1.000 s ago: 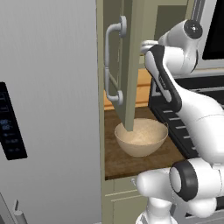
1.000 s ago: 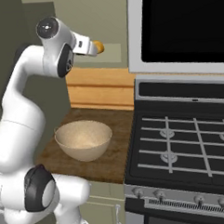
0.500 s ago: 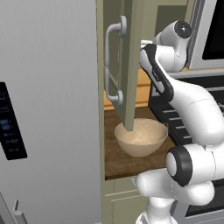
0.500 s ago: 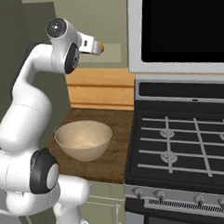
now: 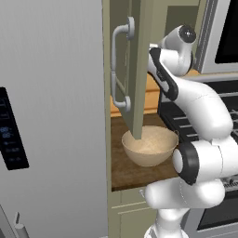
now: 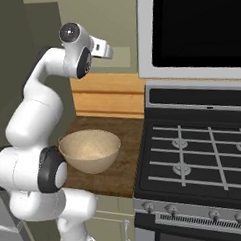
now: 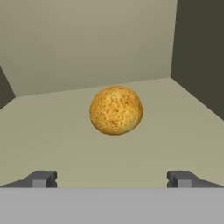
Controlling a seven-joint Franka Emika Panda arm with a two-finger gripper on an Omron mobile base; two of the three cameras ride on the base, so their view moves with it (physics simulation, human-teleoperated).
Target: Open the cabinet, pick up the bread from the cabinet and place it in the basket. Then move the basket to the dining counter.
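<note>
We are seeing the jaws released, fingertips point(image 7: 43, 178) spread wide apart at the bottom of the hand view, nothing between them; the bread point(image 7: 116, 110) is sitting ahead of them on the pale shelf floor inside the cabinet point(image 5: 139, 65), roughly centred between the two tips, not touching either; cabinet back wall and a dark side wall are showing behind it. In the left base view the cabinet door is standing open, edge-on, with its silver bar handle point(image 5: 119, 69) facing left; the arm is reaching up behind the door. The basket point(image 5: 149, 146) is resting on the dark wood table point(image 5: 122, 172) below the cabinet, just beside the stove point(image 6: 194, 158); in the right base view the basket point(image 6: 90, 150) is looking empty; the gripper point(image 6: 108, 51) is pointing up at cabinet level, well above the basket.
</note>
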